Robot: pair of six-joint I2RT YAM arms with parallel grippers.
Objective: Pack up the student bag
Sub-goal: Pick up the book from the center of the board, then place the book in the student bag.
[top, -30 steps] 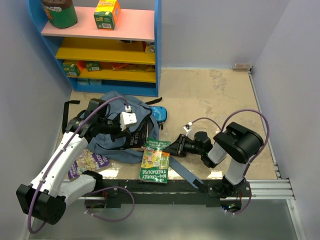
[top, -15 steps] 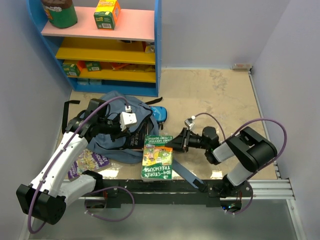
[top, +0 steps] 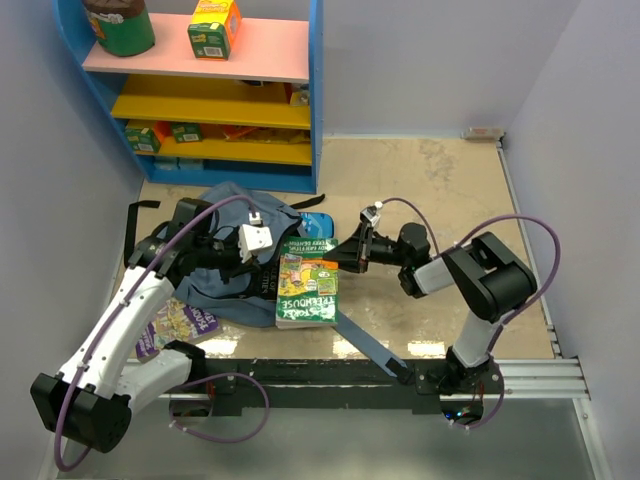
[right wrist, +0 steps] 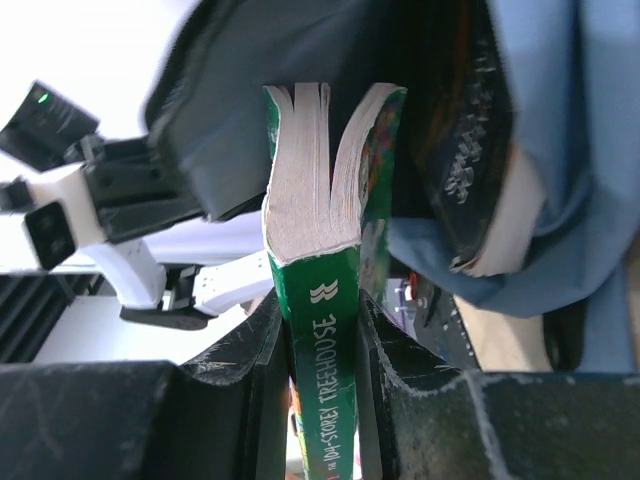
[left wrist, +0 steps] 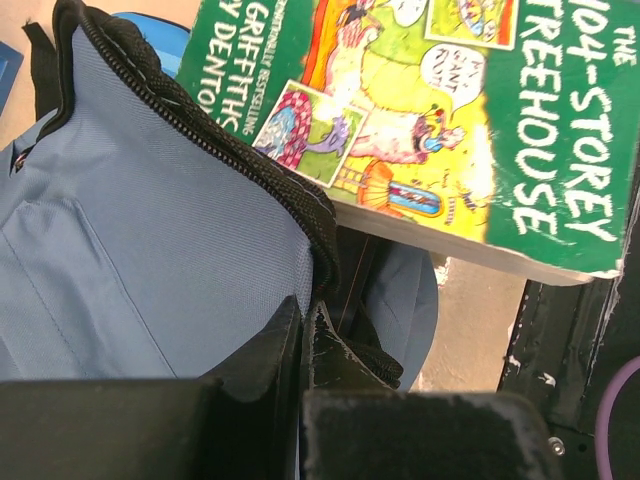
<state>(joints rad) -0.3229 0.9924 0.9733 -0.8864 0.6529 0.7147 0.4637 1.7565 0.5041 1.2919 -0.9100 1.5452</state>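
The student bag (top: pixel 225 275), slate-blue, lies left of centre with its zipped opening facing right. My left gripper (top: pixel 262 262) is shut on the black zipper edge (left wrist: pixel 300 205) of the bag (left wrist: pixel 140 230) and holds the mouth up. A green "Treehouse" book (top: pixel 307 283) sits at the opening, cover up, with its page edge against the bag. My right gripper (top: pixel 345 258) is shut on the book's spine (right wrist: pixel 322 330), one finger on each cover. The right wrist view shows the book's pages (right wrist: pixel 310 170) pointing into the dark opening. A black book (right wrist: pixel 470 150) lies inside the bag (right wrist: pixel 570 150).
A blue shelf unit (top: pixel 200 90) with boxes stands at the back left. A glossy blue pencil case (top: pixel 318 225) lies just behind the bag. A purple book (top: pixel 180 325) lies under my left arm. A shoulder strap (top: pixel 365 340) trails to the black rail (top: pixel 330 375) at the near edge.
My right gripper has carried the green book up and toward the back, from the floor in front of the bag to its opening. The left arm has stayed still.
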